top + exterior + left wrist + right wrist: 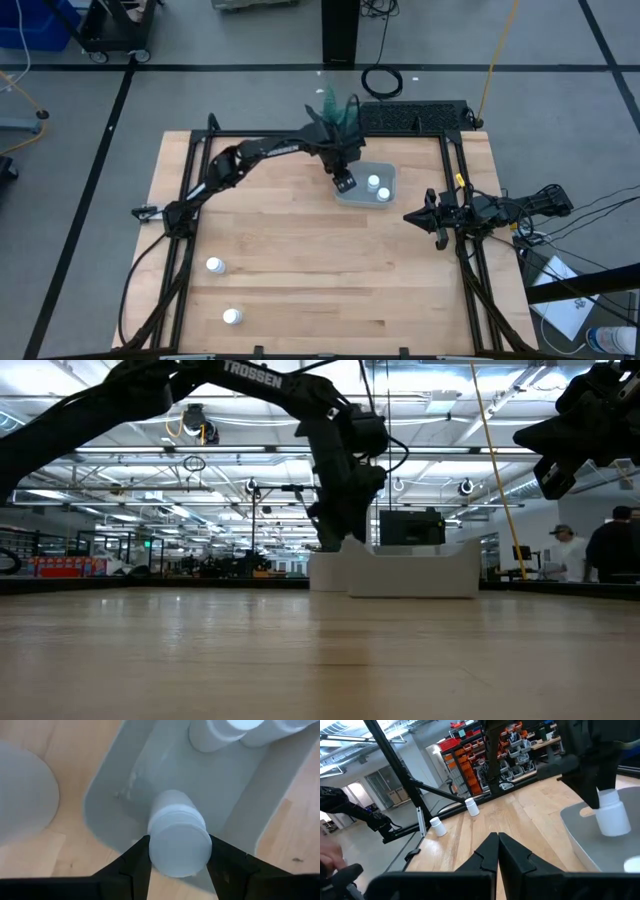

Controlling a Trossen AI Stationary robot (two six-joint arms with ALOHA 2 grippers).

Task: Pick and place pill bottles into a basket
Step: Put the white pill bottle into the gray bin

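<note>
High view, left gripper [346, 181]: extended over the near-left end of the basket [357, 196], bottle in grip hidden under the fingers
High view, basket: far centre of the table [300, 260], just in front of the plant pot [338, 108]; two pill bottles [378, 188] standing inside, touching
High view, loose bottles: two standing on the near-left of the table, one [214, 265] farther back, one [232, 316] nearer the front edge, well apart from the basket
High view, right gripper [412, 216]: parked at the right side of the table, fingers pressed together, nothing held
Low view, left gripper [340, 538]: hanging over the left end of the basket [412, 574]
Left wrist view, held bottle [178, 839]: clamped between both fingers [135, 865], jaws partly spread around its cap, directly above the basket floor [165, 775]; two more bottles [220, 732] at the far end
Right wrist view, right gripper [498, 839]: closed, empty, above bare wood
Right wrist view, held bottle [611, 814]: upright under the left gripper, over the basket [580, 827]; two loose bottles [437, 826] far off near the table edge
</note>
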